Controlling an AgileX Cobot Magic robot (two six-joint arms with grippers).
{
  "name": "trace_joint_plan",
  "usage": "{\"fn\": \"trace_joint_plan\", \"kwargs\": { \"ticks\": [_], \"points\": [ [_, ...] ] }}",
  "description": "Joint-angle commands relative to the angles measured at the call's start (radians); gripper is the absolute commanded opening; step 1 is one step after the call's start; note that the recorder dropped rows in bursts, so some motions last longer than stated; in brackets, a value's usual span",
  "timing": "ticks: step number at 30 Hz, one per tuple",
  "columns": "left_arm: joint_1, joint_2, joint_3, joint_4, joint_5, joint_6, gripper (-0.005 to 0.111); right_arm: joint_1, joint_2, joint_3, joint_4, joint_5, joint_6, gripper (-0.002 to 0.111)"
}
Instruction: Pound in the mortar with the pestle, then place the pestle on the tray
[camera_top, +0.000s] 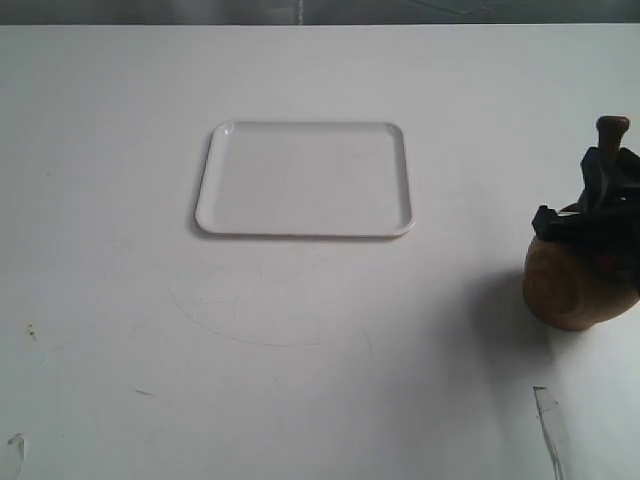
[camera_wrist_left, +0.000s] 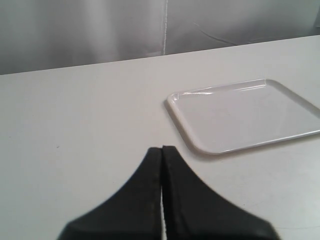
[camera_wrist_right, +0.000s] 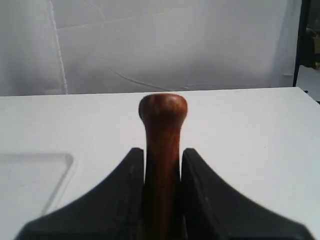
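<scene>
Clamping the pestle (camera_wrist_right: 163, 107), right end effector (camera_wrist_right: 162, 152) hovers over mortar (camera_top: 572, 292).

A scuffed white table (camera_top: 300, 350) meets a pale grey backdrop (camera_wrist_left: 100, 30).

On one white table (camera_top: 100, 330) lies one flat white rectangular plastic tray (camera_top: 305, 180). At the right stands one rounded light-brown wooden mortar (camera_top: 572, 288), with one dark reddish-brown wooden pestle (camera_wrist_right: 162, 135). Black grippers number two: the left gripper (camera_wrist_left: 162, 150) and the right gripper (camera_wrist_right: 162, 152).
</scene>
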Motion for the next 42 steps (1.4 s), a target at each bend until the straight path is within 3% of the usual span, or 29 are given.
{"fn": "trace_joint_plan", "kwargs": {
  "ticks": [1, 6, 10, 15, 20, 26, 29, 36, 42],
  "points": [
    [-0.008, -0.001, 0.001, -0.007, -0.003, -0.008, 0.0, 0.004, -0.187, 0.04, 0.001, 0.064, -0.088, 0.0],
    [-0.008, -0.001, 0.001, -0.007, -0.003, -0.008, 0.0, 0.004, -0.373, 0.045, -0.001, 0.064, -0.187, 0.0],
    [-0.008, -0.001, 0.001, -0.007, -0.003, -0.008, 0.0, 0.004, -0.375, 0.045, 0.002, 0.084, -0.194, 0.0],
    [-0.008, -0.001, 0.001, -0.007, -0.003, -0.008, 0.0, 0.004, -0.217, 0.045, 0.002, 0.064, -0.193, 0.0],
    [-0.008, -0.001, 0.001, -0.007, -0.003, -0.008, 0.0, 0.005, -0.019, 0.045, 0.013, 0.064, -0.026, 0.0],
    [-0.008, -0.001, 0.001, -0.007, -0.003, -0.008, 0.0, 0.005, -0.476, 0.045, 0.03, 0.064, -0.233, 0.0],
    [-0.008, -0.001, 0.001, -0.007, -0.003, -0.008, 0.0, 0.005, -0.576, 0.045, 0.03, 0.128, -0.264, 0.0],
    [-0.008, -0.001, 0.001, -0.007, -0.003, -0.008, 0.0, 0.005, -0.558, 0.045, 0.024, 0.131, -0.278, 0.0],
    [-0.008, -0.001, 0.001, -0.007, -0.003, -0.008, 0.0, 0.005, -0.245, 0.045, -0.034, 0.064, -0.12, 0.0]
  ]
}}
